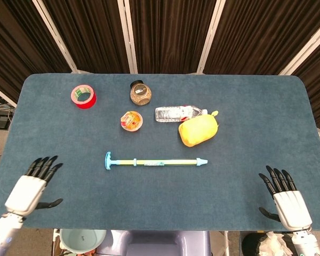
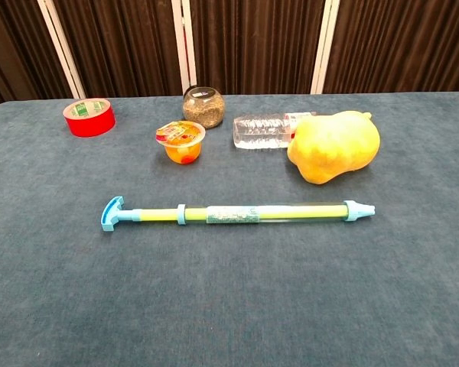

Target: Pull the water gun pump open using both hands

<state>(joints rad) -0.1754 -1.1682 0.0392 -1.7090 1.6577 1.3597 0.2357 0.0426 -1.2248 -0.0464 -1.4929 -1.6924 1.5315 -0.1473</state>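
Reaching has barely begun: the water gun (image 1: 156,161) lies untouched mid-counter, just nearer than the yellow toy (image 1: 198,130). Left hand (image 1: 31,188) and right hand (image 1: 287,197) hover well apart from it, fingers spread, empty. Next, one must grip the barrel, the other the T-handle.

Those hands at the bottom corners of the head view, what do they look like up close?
Each one, left hand and right hand, has a smooth white shell over its back, like a glove, with slim glossy black fingers and a black thumb. Pale grey wrists lead off the frame. No cables or markings are visible.
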